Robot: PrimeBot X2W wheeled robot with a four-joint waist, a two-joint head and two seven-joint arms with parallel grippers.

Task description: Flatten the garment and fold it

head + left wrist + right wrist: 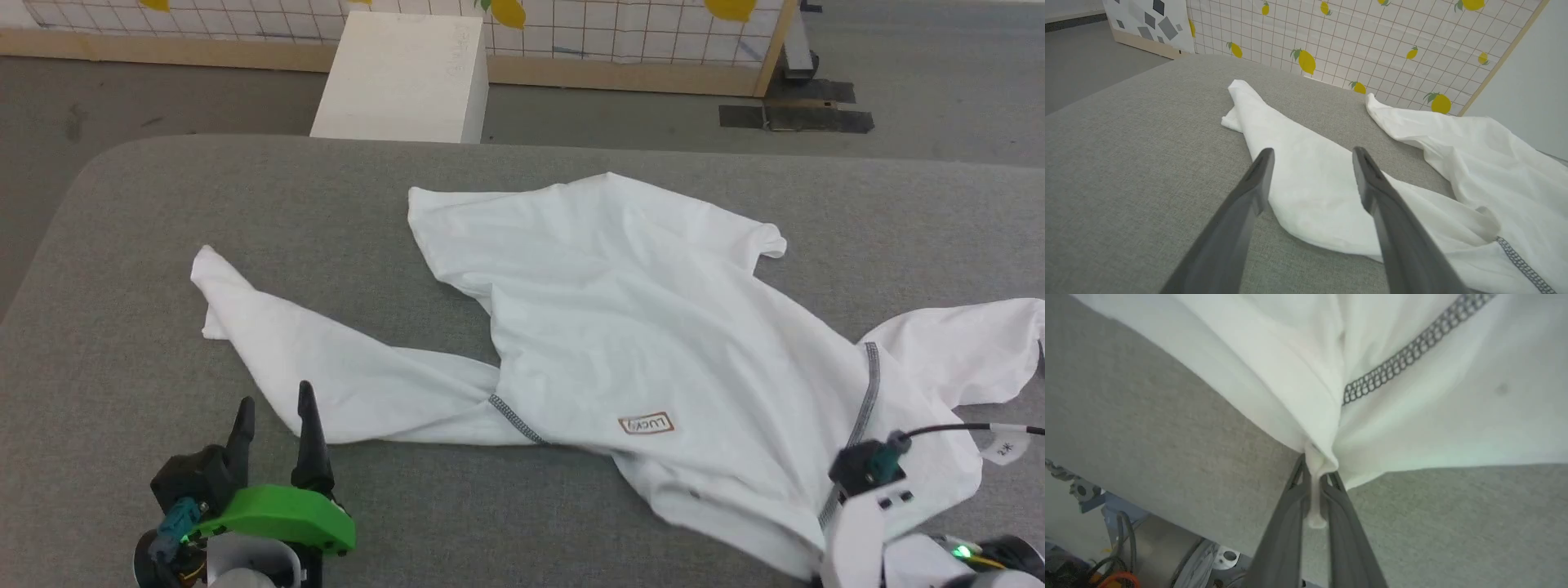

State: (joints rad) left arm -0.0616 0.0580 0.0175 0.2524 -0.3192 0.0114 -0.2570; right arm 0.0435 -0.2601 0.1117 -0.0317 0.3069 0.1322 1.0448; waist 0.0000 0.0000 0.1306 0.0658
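- Okay, shirt (pixel 637 327) lies rumpled on the grey table (pixel 204 204), patch side up. The body is toward my right, and one long sleeve (pixel 326 367) trails out to my left.
- Small brown-outlined patch (pixel 647 424) sits near the shirt's front edge.
- My right gripper (pixel 1315 473) is at the near right corner, fingers clamped on a bunched fold of the shirt's edge. A strip of cloth is squeezed between them, and the grey stitched seam (pixel 1412 347) runs just past the pinch.
- My left gripper (pixel 275 394) is at lower left, fingers spread apart, holding nothing. The tips are right by the sleeve's near edge; I can't tell if they touch.
- Far side: white box (pixel 400 77) on the floor beyond the table, in front of the lemon-print screen (pixel 653 33).
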